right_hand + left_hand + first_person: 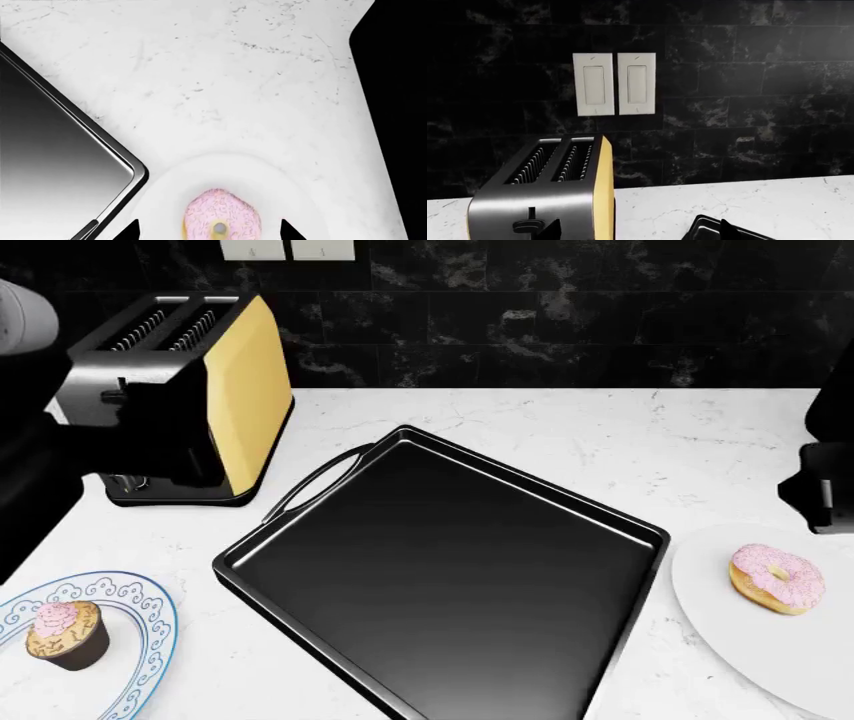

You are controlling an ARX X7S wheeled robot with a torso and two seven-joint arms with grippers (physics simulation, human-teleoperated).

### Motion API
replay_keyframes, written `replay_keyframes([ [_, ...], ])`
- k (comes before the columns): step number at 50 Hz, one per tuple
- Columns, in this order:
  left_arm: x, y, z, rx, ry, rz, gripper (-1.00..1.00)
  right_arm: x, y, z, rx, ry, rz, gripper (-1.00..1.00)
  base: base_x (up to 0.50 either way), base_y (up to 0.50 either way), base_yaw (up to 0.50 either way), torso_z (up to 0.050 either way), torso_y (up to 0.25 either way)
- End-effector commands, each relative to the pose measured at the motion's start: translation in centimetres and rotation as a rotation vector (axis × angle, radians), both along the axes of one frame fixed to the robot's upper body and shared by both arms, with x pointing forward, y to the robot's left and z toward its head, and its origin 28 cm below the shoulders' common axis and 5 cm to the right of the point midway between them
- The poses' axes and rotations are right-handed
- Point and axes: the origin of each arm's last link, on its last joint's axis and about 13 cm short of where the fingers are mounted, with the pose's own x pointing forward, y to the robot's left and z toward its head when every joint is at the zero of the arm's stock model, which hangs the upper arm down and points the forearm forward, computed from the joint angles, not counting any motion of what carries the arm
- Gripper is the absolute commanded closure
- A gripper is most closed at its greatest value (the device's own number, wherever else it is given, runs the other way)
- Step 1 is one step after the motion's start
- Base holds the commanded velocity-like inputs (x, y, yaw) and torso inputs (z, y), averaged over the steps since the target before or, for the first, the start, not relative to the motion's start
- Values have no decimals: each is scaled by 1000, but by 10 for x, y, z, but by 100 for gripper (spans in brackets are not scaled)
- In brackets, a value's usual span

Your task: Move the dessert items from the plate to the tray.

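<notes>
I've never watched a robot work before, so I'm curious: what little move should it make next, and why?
Probably lower the right gripper straight down onto the doughnut. In the right wrist view its open fingertips already sit on either side of the pink ring, which lies on its white plate. The tray beside it holds nothing yet, and the cupcake waits on the other plate.

Evenly lit, sharp renders; soft sheen on black tray (441, 570); dim upper wall; faint contact shadows.
</notes>
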Motion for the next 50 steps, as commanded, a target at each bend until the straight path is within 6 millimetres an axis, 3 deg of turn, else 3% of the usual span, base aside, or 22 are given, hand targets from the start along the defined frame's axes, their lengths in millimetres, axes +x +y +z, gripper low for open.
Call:
replay_keyframes([
  [1, 0, 1, -3, -6, 6, 4, -100, 16, 2, -12, -7, 5, -6, -100, 0, 0, 0, 0, 0],
  [12, 1, 1, -3, -8, 8, 4, -100, 24, 2, -21, -18, 26, 3, -100, 0, 0, 0, 0, 0],
  [26, 1, 2, -2, -7, 4, 6, -100, 16, -8, -29, -8, 36, -46, -100, 0, 0, 0, 0, 0],
  [50, 0, 3, -4, -16, 0, 16, -100, 22, -11, -55, 10, 62, -61, -100, 0, 0, 0, 0, 0],
])
